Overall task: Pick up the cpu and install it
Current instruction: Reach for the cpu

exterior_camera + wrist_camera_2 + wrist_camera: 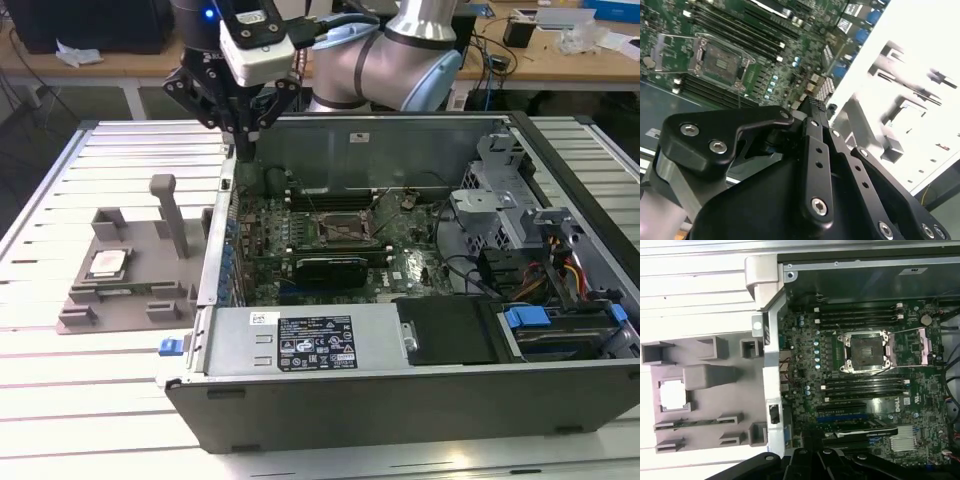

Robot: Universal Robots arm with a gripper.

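The cpu (106, 264) is a small silvery square chip lying flat in a recess of a grey fixture (130, 290) on the table, at the exterior view's left of the open computer case (400, 380). In the first wrist view the cpu (674, 393) looks bright white. My gripper (244, 148) hangs over the case's far-left corner wall, well above and apart from the cpu. Its black fingers (812, 117) meet at the tips, shut with nothing between them. The motherboard's socket (343, 230) (867, 351) (720, 57) stands open with a dark centre.
A black expansion card (330, 268) sits in front of the socket, and memory slots (860, 317) flank it. A grey upright post (170, 212) rises from the fixture. Drive bays and cables (540, 270) fill the case at the exterior view's right.
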